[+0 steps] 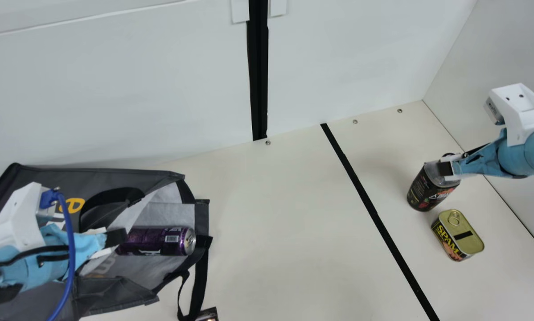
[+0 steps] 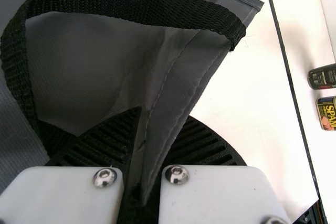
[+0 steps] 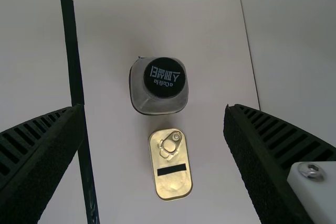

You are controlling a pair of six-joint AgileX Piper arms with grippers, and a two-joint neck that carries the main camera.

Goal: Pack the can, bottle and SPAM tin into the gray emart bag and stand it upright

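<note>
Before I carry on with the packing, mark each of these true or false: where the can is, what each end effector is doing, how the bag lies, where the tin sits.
1. The purple can lies on its side in the mouth of the gray bag. True.
2. The left end effector is shut on the can. False: it is shut on the bag's edge.
3. The right end effector is open at the bottle. True.
4. The bag stands upright. False: it lies on its side.
5. The SPAM tin and the bottle are on the same side of the black line. True.
</note>
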